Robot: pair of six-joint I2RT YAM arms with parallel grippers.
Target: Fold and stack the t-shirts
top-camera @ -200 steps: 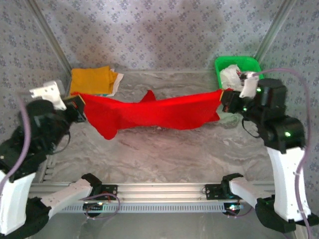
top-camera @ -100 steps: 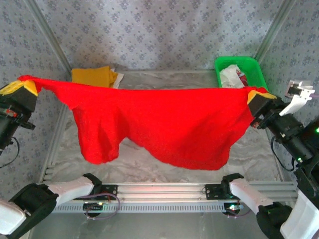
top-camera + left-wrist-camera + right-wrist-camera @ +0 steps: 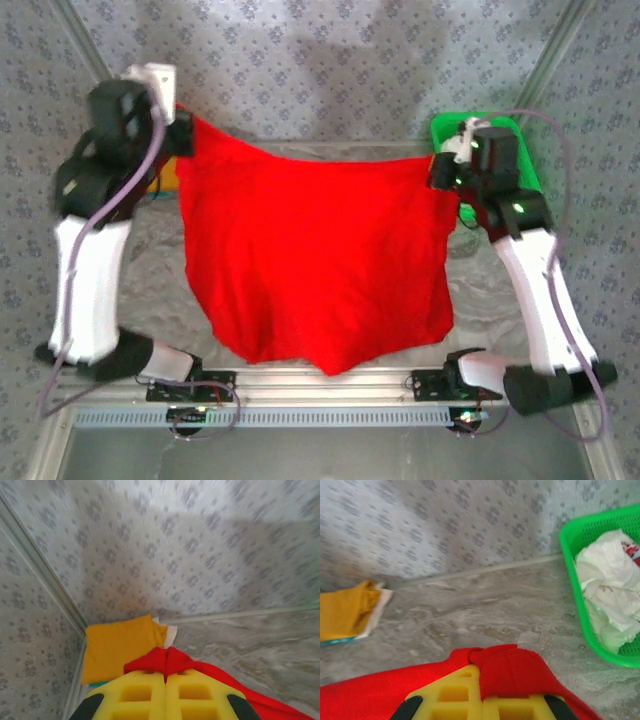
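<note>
Holding the red t-shirt [image 3: 310,260] up wide and flat, stretched between both claws over the desk [image 3: 480,290]. Pinching its far-left corner with the left claw [image 3: 182,138], raised at the back-left. Seen from the left wrist: yellow pads [image 3: 135,695] pressed together on a bunched red fold poking out at the tips. Gripping the far-right corner with the right claw [image 3: 443,172], just in front of the green basket [image 3: 438,128], with red cloth lapped over one pad in the right wrist view. Draping toward the near edge, hem sagging to a point mid-way; touching the desk or not, cannot tell. Spotting the folded orange-yellow tee [image 3: 117,647] at the desk's back-left corner, and a crumpled white tee with red marks [image 3: 610,595] lying in the basket.
</note>
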